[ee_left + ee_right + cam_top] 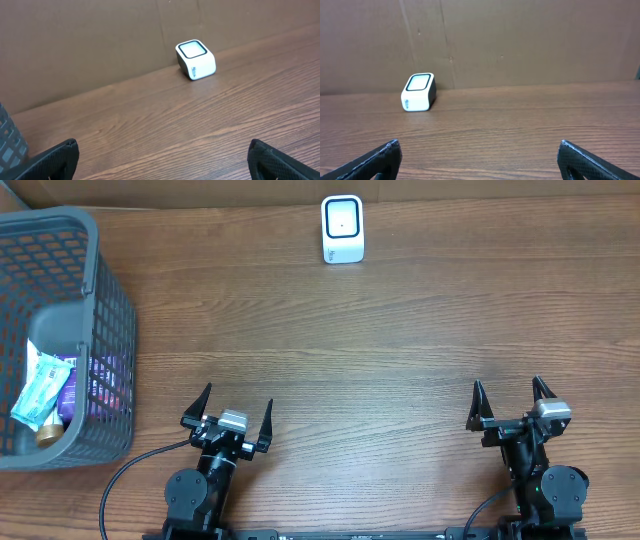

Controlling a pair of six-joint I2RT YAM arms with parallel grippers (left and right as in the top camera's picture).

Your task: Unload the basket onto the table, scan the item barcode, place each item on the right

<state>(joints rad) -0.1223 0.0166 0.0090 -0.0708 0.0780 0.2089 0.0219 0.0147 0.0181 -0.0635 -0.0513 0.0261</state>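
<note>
So the black left gripper [239,396] and right gripper [507,383] both sit wide open and hold nothing, off to the right of the grey plastic mesh basket [100,270]. A light blue packet [38,392] lies inside it, and the small white cube scanner [342,228] stands well right of it.

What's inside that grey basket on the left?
The basket holds a light blue packet, a purple pack next to it and something with a gold-brown top. The mesh wall and the piled items cover the rest, so nothing more can be made out.
</note>
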